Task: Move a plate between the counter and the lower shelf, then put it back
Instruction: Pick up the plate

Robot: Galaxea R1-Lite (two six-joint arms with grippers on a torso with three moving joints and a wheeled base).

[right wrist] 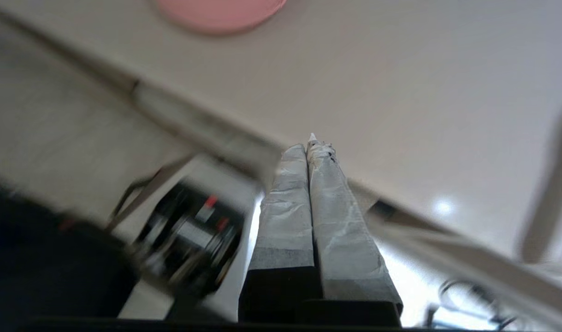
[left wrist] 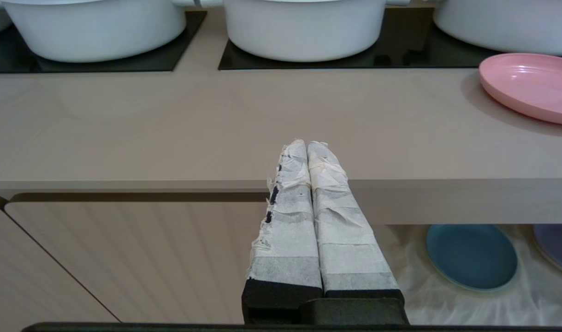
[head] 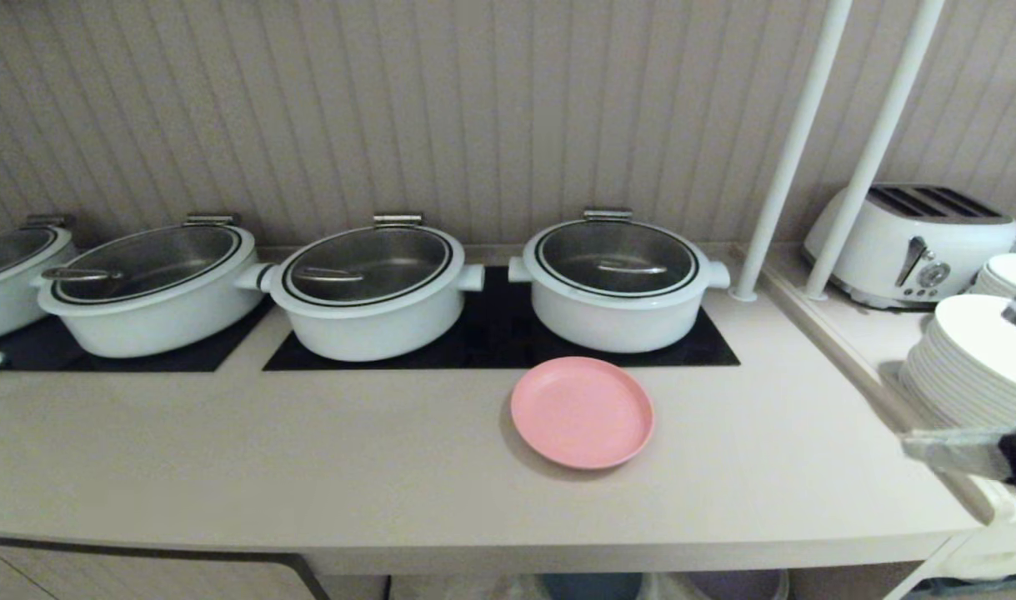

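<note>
The pink plate (head: 582, 412) lies flat on the beige desk (head: 307, 450), just near of the black cooktop panel (head: 499, 333) and in front of the rightmost white pot (head: 616, 283); nothing touches it. Three more white pots with steel lids stand in a row to its left.

The right gripper (right wrist: 314, 143) hovers over the desk's near right edge, well apart from the plate, its taped jaws pressed together and holding nothing.

The left gripper (left wrist: 307, 146) is parked in front of the desk's front edge, to the left of the plate, jaws likewise closed and empty.

Under the desk, the lower shelf (left wrist: 446, 304) is draped in white cloth and carries a blue plate (left wrist: 471, 256) and a purple plate (left wrist: 557, 246).

On the side ledge at far right stand a white toaster (head: 912, 242) and stacked white plates (head: 966, 367).

No readable writing or brand shows on any item.
</note>
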